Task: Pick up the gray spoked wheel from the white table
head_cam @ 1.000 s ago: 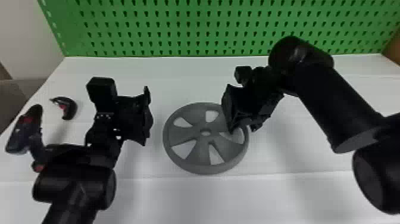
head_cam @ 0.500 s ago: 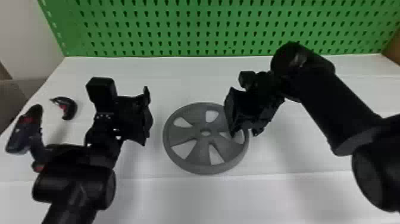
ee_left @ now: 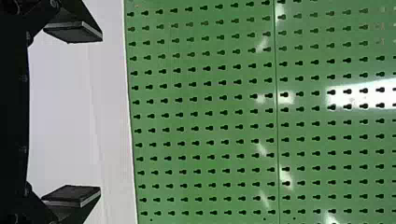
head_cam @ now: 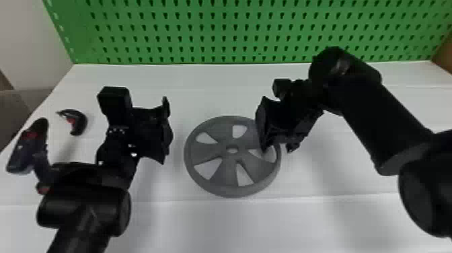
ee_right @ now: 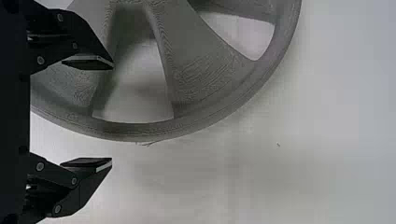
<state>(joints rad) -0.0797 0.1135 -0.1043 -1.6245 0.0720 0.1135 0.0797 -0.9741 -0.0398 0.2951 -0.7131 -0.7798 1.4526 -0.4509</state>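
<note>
The gray spoked wheel lies flat on the white table in the middle of the head view. Over its right rim is my right gripper, pointing down. In the right wrist view the wheel has its rim between the parted fingers of the right gripper, with nothing clasped. My left gripper is parked to the wheel's left, apart from it; in the left wrist view the left gripper stands open with nothing between its fingers.
A green pegboard rises behind the table. Two dark tools with red parts, a larger one and a small curved one, are at the left, beyond my left arm.
My right gripper has shifted slightly to the right and a little lower in the head view, turning somewhat. The left arm and the wheel have stayed put.
</note>
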